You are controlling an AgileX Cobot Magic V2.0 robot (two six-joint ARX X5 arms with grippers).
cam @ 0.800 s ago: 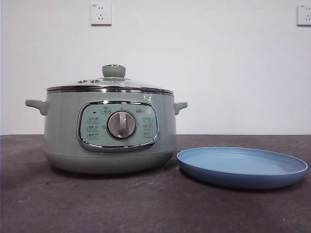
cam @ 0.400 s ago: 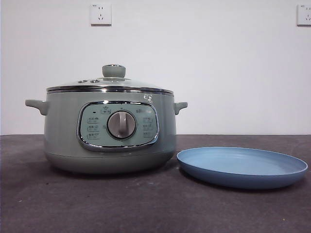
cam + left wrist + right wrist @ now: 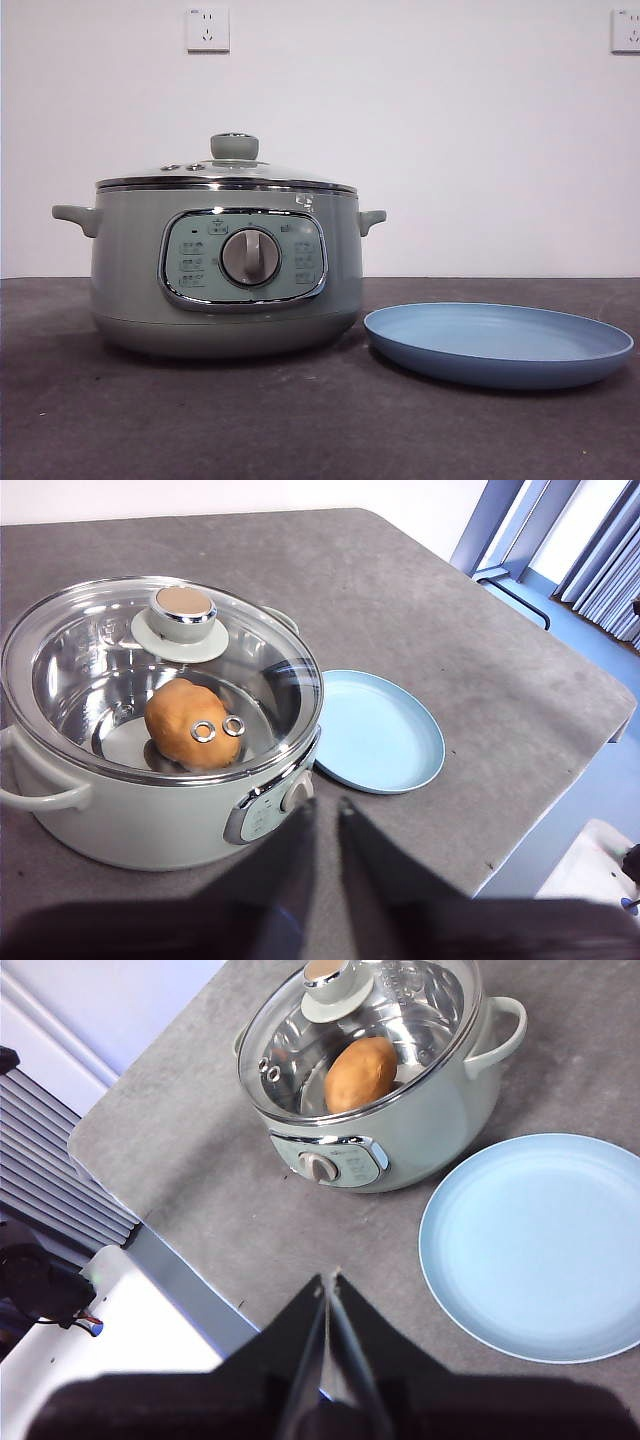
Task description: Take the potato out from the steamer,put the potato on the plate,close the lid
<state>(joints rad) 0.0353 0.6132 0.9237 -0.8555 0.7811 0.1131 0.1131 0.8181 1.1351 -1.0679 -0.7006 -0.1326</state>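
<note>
The sage-green steamer (image 3: 130, 290) stands left of centre on the dark table, with its glass lid (image 3: 290, 178) closed on top. Through the glass, the orange-brown potato (image 3: 178, 718) (image 3: 360, 1073) lies inside the pot. The light-blue plate (image 3: 498, 345) sits bare just right of the steamer. My left gripper (image 3: 325, 808) hangs shut above the table in front of the pot's control panel and holds nothing. My right gripper (image 3: 328, 1278) is shut too, high over the table's front edge, well away from the pot and plate. Neither arm shows in the front view.
Two wall sockets (image 3: 207, 29) sit high on the white wall behind. The table's edge (image 3: 160, 1250) runs close to the steamer's front side, with floor and white equipment (image 3: 110, 1330) beyond it.
</note>
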